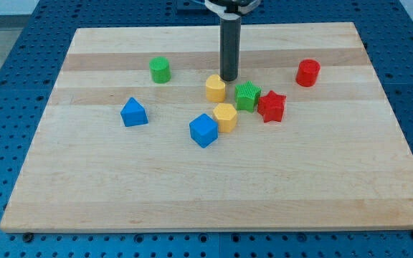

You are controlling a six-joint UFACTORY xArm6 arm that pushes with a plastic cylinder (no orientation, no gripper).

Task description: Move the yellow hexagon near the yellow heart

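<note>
The yellow hexagon [216, 87] sits near the middle of the wooden board [192, 193]. The yellow heart [225, 116] lies a short way above it and slightly left; the hexagon is touching the blue cube [203, 130]. My tip [229, 77] is on the board just above and right of the yellow heart, very close to it or touching it. The dark rod rises from there toward the view's top.
A green star-like block [247, 96] and a red star [271, 106] sit side by side right of the hexagon. A green cylinder [160, 69] is at upper left, a red cylinder [307, 72] at upper right, and a blue wedge-shaped block [133, 112] at left.
</note>
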